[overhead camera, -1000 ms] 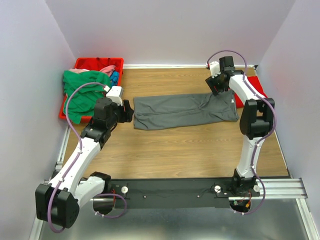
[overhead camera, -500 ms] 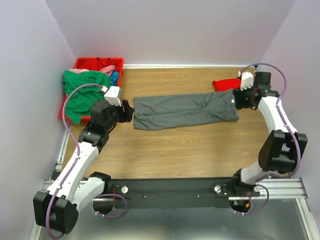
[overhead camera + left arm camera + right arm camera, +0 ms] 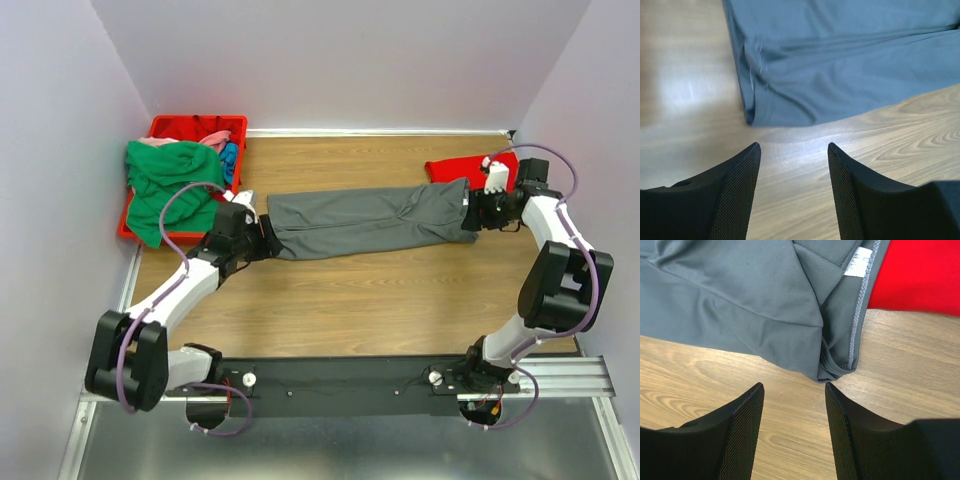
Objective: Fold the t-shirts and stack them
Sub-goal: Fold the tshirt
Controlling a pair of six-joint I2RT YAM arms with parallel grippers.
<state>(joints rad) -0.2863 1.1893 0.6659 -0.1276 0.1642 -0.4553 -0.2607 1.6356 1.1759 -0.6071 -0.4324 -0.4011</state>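
Since the grey shirt (image 3: 370, 220) is soft, light and limp, pinch its end corners, lying on the tabletop (image 3: 350, 290) just ahead of the left pincer (image 3: 794, 146) and right pincer (image 3: 794, 385), both gaping and empty. A red shirt (image 3: 925, 275) lies just beyond the right pincer; behind the left one, the bin (image 3: 195, 125) holds a green shirt (image 3: 165, 185), pink shirt (image 3: 210, 138) and blue shirt (image 3: 230, 155)

red bin (image 3: 175, 124) — far-left corner | wooden table (image 3: 350, 300) | pale walls (image 3: 330, 60) | black base rail (image 3: 340, 385)
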